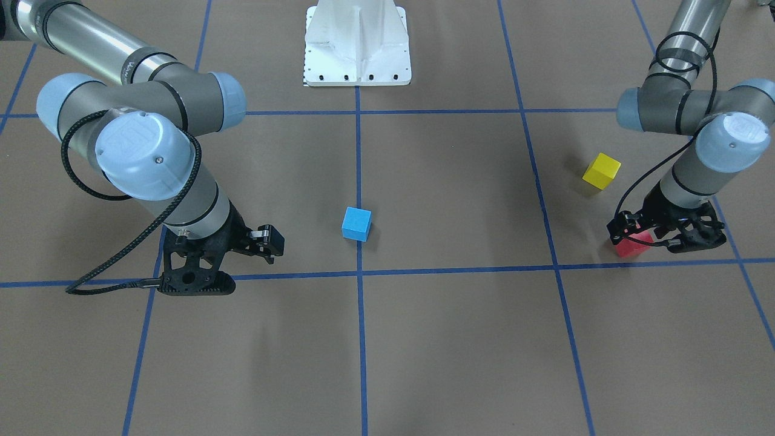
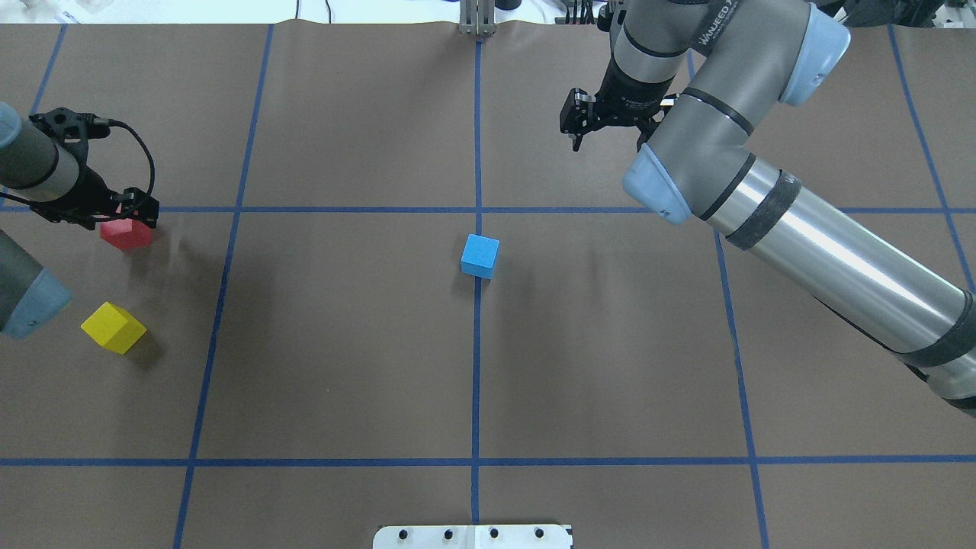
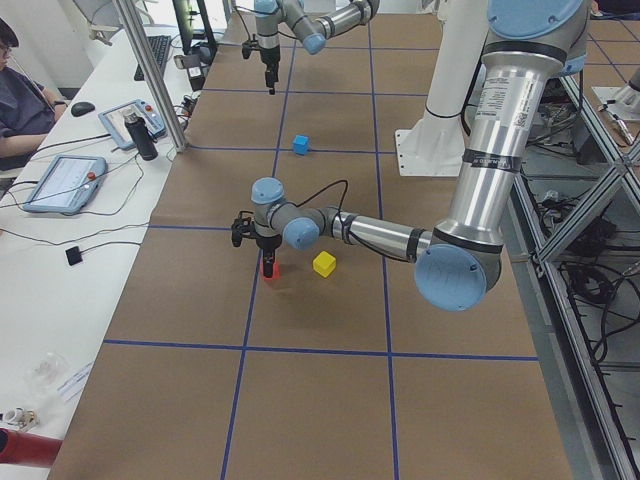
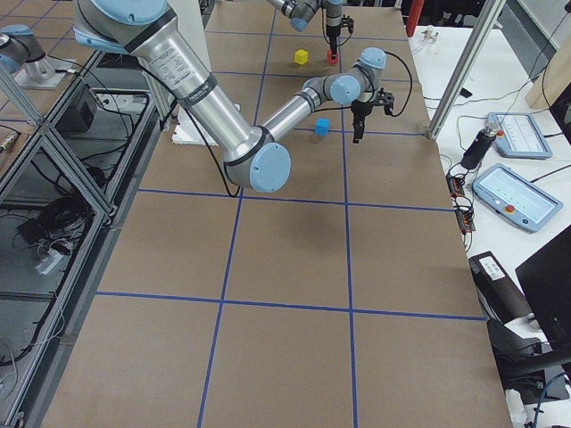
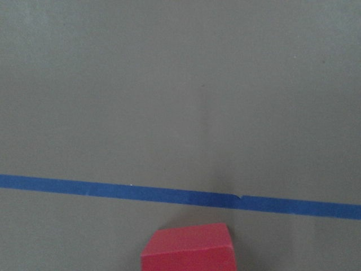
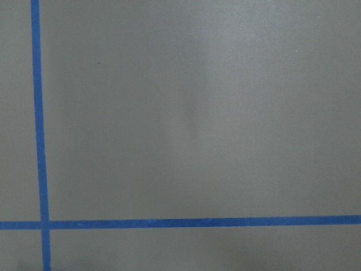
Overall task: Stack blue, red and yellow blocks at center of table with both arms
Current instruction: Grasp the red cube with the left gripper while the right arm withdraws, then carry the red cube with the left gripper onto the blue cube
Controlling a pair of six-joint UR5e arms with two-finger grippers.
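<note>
Brown paper table (image 2: pixel 343 343) gridded with blue tape (image 2: pixel 343 210). Blue block (image 2: pixel 479 255) sits at centre on the middle line, nearly square to the grid. Red block (image 2: pixel 126 233) lies far out at its 9 o'clock, directly under the left gripper (image 2: pixel 130 213); whether it is clamped cannot be told. Yellow block (image 2: pixel 113 327), turned cornerwise, lies near red's 6 o'clock, apart. Right gripper (image 2: pixel 577 130) hangs at blue's 1 o'clock, its fingers wide open.

Your bench (image 2: pixel 343 366) is covered in brown paper crossed by blue tape lines (image 2: pixel 474 381). A white mounting plate (image 1: pixel 357 45) sits at its robot-side edge. On your white side table (image 3: pixel 60 280) lie a near tablet (image 3: pixel 62 183), a far tablet (image 3: pixel 140 118), a black bottle (image 3: pixel 147 140) and a mouse (image 3: pixel 82 108).
</note>
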